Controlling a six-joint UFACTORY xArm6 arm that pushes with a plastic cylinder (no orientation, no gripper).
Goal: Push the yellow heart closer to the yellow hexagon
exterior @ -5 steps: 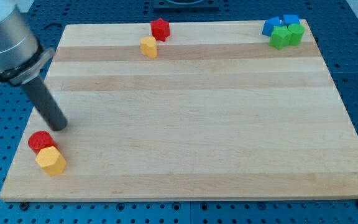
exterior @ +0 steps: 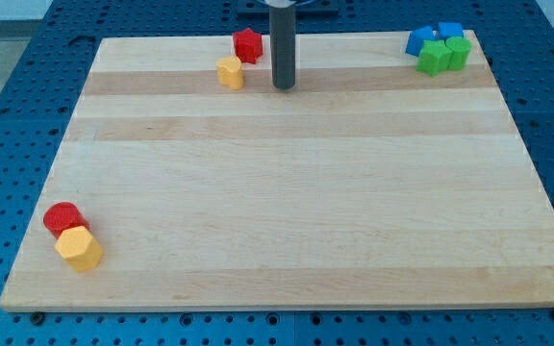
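At the near left corner of the table [exterior: 306, 192] lies the yellow hexagon [exterior: 78, 248], with a red cylinder [exterior: 62, 217] touching its far side. The yellow heart [exterior: 229, 72] sits well apart from both, close to the far edge and left of centre, so its path runs diagonally toward the near left. To push it well, the tip [exterior: 283, 86] should probably first swing round to the heart's far-right side and then drive along that diagonal through the block's middle so it does not spin off. The red block [exterior: 247, 44] just beyond the heart, whose shape is hard to tell, leaves little room there, and the approach should end on the hexagon's open side without striking the cylinder. The rod stands nearly upright, its tip on the table just right of the heart and not touching it. There are no jaws to open or close, only this plain rod.
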